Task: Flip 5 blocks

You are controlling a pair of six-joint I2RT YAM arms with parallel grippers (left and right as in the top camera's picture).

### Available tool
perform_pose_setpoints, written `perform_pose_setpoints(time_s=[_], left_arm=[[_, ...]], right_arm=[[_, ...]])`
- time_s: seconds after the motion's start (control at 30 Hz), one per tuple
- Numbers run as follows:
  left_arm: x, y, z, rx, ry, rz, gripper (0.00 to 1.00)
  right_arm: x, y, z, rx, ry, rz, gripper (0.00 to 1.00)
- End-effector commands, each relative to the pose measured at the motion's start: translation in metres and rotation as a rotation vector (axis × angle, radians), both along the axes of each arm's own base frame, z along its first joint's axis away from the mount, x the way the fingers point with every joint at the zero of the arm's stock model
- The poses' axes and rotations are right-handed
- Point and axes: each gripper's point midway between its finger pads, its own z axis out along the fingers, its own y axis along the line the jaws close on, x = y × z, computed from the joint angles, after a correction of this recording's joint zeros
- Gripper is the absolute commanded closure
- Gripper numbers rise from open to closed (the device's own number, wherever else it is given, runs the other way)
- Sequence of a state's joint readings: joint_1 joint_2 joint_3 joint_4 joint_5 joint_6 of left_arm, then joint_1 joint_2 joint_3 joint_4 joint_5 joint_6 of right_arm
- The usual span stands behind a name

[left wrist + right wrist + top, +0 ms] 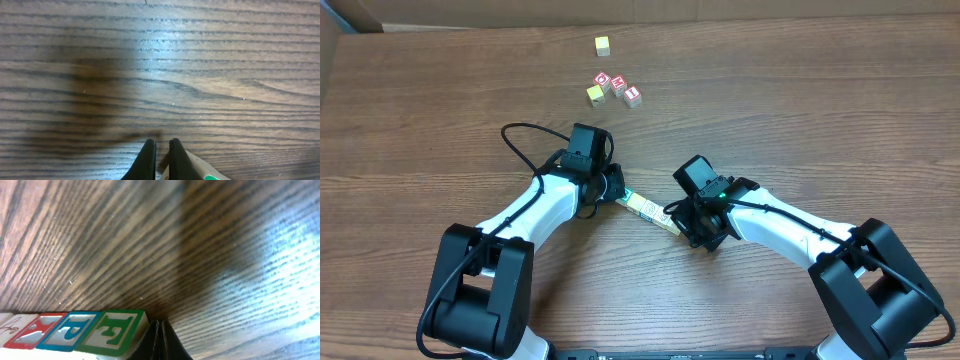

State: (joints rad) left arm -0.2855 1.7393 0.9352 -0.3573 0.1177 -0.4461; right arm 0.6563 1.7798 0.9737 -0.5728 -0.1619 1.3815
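**Closed tools flank a row of blocks at mid-tabletop**

The left tool (pixel 161 145) and the right tool (pixel 159 325) are both pressed together and hold nothing. They sit at opposite ends of the blocks (pixel 648 210), lined up on the tabletop (pixel 770 100). The small wooden cubes look light, rigid and smooth, best pinched across opposite flat faces.

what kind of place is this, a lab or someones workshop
Probably a robotics lab bench: a left arm and a right arm sit mounted at one edge of a wood-grain table, and the only props are a row of alphabet blocks between the arms and loose cubes farther back.
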Motion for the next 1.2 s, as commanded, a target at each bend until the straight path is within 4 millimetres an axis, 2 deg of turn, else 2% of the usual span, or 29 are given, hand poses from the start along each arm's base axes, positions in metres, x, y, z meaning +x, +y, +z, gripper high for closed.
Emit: perform_pose_setpoints(time_s=[0.0,0.3,0.73,0.87,1.13,1.17], left_arm=[[-0.006,-0.012,-0.002,-0.050,0.027,-0.017,0.96],[-0.004,-0.008,-0.003,-0.028,0.019,-0.007,0.96],[-0.002,-0.008,-0.002,-0.030,0.010,-0.008,0.96],[-0.002,-0.008,-0.002,-0.031,0.008,-0.008,0.96],[-0.002,-0.008,-0.002,-0.030,0.008,-0.008,0.96],[-0.002,-0.008,-0.002,-0.030,0.008,-0.008,0.96]], right_arm=[[-0.003,0.017,0.005,0.065,0.023,-0.030,0.96],[-0.009,0.033,0.007,0.086,0.010,-0.015,0.96],[-0.031,0.054,0.006,0.076,0.052,-0.160,0.96],[-0.035,0.057,0.005,0.057,0.044,-0.216,0.92],[-0.039,0.072,0.008,0.091,0.040,-0.288,0.92],[-0.038,0.075,0.009,0.103,0.038,-0.295,0.87]])
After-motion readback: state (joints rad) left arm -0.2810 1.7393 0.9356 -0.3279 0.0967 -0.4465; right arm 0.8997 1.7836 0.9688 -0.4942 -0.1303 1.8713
